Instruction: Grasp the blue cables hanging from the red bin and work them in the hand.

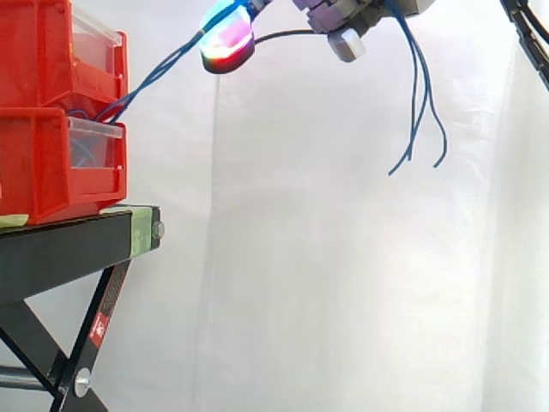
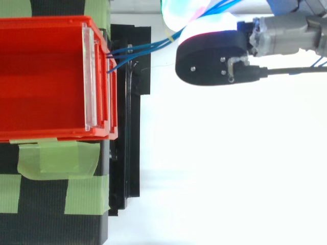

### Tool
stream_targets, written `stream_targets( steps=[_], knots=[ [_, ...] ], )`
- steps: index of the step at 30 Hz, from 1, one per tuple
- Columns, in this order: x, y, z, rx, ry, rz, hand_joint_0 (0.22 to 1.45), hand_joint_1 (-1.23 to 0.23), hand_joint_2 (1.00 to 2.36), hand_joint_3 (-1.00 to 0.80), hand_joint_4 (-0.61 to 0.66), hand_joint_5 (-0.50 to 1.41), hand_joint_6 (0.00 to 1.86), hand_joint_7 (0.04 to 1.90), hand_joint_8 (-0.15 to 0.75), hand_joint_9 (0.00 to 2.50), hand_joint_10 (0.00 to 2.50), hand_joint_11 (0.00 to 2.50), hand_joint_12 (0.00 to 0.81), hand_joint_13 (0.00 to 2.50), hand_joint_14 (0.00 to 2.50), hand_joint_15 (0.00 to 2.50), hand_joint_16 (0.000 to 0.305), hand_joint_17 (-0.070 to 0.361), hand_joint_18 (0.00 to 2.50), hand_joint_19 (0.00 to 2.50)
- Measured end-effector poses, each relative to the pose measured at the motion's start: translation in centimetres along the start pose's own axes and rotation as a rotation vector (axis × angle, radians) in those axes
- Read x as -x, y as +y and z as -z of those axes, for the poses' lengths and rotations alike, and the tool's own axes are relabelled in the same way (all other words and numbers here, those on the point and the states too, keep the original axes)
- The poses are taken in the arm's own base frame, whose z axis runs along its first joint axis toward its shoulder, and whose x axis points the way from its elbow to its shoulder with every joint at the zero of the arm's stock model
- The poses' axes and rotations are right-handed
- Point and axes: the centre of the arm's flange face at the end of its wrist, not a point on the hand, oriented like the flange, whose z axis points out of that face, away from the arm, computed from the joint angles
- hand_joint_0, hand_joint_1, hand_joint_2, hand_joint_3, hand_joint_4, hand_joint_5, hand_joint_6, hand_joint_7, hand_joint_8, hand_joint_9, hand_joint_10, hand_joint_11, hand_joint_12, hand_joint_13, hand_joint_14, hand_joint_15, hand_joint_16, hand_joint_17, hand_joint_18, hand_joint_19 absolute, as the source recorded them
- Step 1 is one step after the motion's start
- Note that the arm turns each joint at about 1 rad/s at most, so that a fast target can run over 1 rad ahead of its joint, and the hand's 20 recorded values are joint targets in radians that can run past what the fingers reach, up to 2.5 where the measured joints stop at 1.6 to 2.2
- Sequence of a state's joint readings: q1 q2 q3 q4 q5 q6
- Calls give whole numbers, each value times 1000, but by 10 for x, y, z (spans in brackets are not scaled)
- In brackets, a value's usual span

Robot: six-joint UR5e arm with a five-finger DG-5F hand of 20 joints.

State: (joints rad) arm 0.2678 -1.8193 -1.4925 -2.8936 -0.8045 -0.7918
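A robotics lab test cell: a plain white curtain (image 1: 360,283) closes off the whole background, with no furnishing in front of it but the rig. Two red bins (image 1: 39,167) sit stacked on a black table (image 1: 60,249) with bolted, braced legs, its top patched with strips of green tape (image 2: 51,158). A robot hand (image 2: 209,58) with exposed screws hangs just beside the bins.
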Motion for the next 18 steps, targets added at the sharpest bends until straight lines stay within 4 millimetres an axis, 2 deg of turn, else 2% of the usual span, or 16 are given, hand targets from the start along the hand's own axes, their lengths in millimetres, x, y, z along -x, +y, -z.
stream_targets(
  steps=[4,9,18],
  knots=[
    [-2,0,3,-9,17,1,949,-619,1019,-625,427,332,15,1203,455,1805,2500,2500,533,1889,2500,1398,203,153,2500,759],
    [-4,0,5,-12,25,-5,917,-645,1015,-705,417,328,16,1204,455,1805,2500,2500,533,1889,2500,1398,203,153,2500,759],
    [-5,1,7,-23,16,-58,991,-671,1018,-643,427,336,15,1205,455,1805,2500,2500,533,1889,2500,1398,203,153,2500,759]
  ],
)
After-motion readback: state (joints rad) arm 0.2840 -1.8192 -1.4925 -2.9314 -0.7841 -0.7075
